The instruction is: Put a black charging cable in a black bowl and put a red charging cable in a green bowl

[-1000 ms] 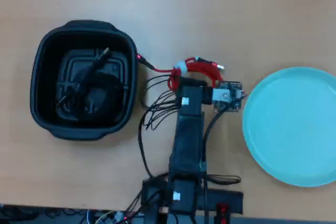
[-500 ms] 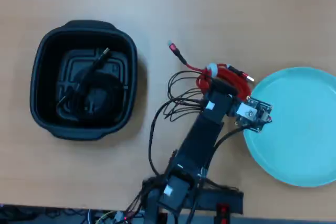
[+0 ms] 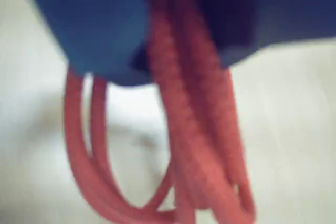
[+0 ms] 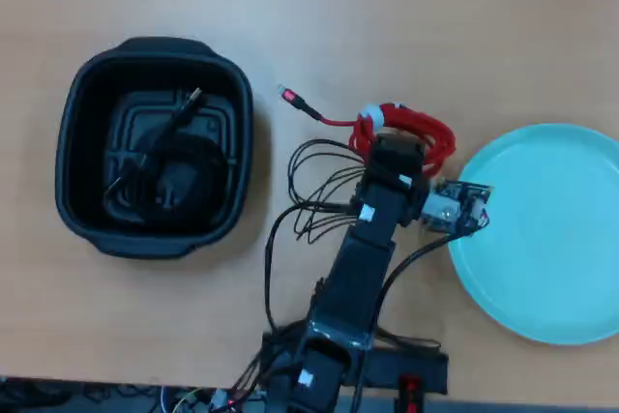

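My gripper point(image 4: 399, 145) is clamped on the red charging cable point(image 4: 418, 130), its loops dangling below the jaws at frame centre. The green bowl point(image 4: 551, 239), empty, lies just right and lower; the black charging cable point(image 4: 164, 166) sits in the black bowl point(image 4: 73, 142), left.
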